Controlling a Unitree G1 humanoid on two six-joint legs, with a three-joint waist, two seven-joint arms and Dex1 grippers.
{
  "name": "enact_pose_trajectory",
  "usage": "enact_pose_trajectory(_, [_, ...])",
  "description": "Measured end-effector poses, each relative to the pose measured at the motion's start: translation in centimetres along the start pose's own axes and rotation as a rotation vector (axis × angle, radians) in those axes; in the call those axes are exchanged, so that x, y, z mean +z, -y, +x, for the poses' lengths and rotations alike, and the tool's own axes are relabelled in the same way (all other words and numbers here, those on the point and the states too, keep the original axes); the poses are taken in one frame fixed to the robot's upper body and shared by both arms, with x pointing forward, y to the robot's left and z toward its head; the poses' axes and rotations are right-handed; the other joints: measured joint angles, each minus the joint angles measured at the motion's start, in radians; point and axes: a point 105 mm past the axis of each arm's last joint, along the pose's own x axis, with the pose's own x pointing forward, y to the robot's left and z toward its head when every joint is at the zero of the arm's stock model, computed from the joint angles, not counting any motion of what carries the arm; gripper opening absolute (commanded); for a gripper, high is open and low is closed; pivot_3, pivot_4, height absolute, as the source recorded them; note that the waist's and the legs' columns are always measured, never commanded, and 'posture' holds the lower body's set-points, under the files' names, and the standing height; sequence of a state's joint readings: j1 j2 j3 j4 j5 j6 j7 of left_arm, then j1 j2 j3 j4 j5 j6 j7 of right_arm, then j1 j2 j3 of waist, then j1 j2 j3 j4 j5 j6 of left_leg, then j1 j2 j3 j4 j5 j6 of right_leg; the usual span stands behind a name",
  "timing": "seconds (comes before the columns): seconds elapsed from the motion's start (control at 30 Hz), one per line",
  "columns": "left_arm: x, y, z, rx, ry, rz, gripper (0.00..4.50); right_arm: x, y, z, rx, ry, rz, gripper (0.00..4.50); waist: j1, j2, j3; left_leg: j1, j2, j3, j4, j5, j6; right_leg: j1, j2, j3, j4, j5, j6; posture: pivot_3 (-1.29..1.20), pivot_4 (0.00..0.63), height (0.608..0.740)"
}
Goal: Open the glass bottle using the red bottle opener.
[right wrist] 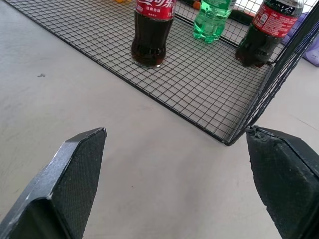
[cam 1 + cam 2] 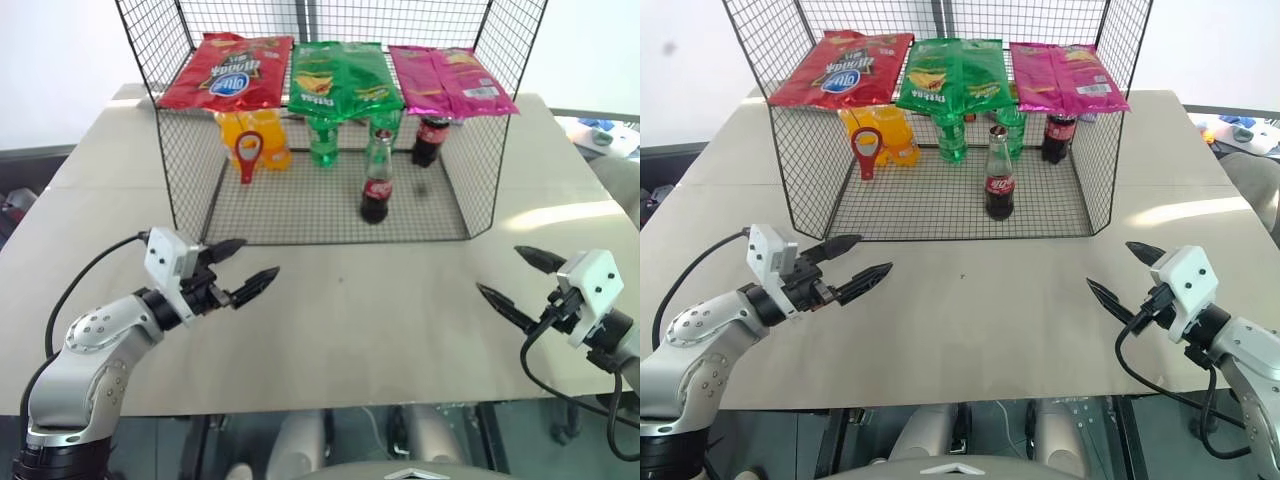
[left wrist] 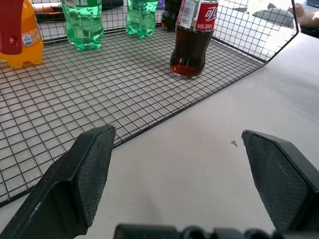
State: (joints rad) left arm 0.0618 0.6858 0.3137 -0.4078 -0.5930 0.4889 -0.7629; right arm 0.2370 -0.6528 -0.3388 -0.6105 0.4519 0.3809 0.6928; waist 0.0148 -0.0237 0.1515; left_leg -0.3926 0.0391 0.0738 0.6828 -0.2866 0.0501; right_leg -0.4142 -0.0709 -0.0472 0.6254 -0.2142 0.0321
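Bottle: the small clear glass cola bottle with dark liquid and a red label [image 2: 376, 184] stands upright on the floor of the black wire-mesh rack [image 2: 330, 215], near its open front edge.
Opener: the flat red ring-headed bottle opener [image 2: 247, 155] hangs upright, handle down, at the rack's left, in front of an orange drink bottle [image 2: 268, 138].
Left gripper [image 2: 238, 268]: fingers spread wide, empty, over the table; nearer the opener, which lies ahead.
Right gripper [image 2: 517, 277]: fingers spread wide, empty; the bottle lies ahead and to its left.

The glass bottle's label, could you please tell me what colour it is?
Red with white script on the glass bottle, clearest in the right wrist view.
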Motion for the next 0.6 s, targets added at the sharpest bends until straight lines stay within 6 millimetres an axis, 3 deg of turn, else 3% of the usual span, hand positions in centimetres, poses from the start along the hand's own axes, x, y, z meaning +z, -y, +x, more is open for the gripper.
enact_pose_trajectory(0.6, [1.3, -1.5, 0.0, 0.119, 0.066, -0.089, 4.4, 0.9, -1.0, 1.4, 0.051, 0.066, 0.012, 4.5, 0.0, 0.0, 0.0, 0.0, 0.0, 0.0, 0.0, 0.001, -0.001, 0.0, 0.0, 0.0, 0.0, 0.0, 0.0, 0.0, 0.15, 0.74])
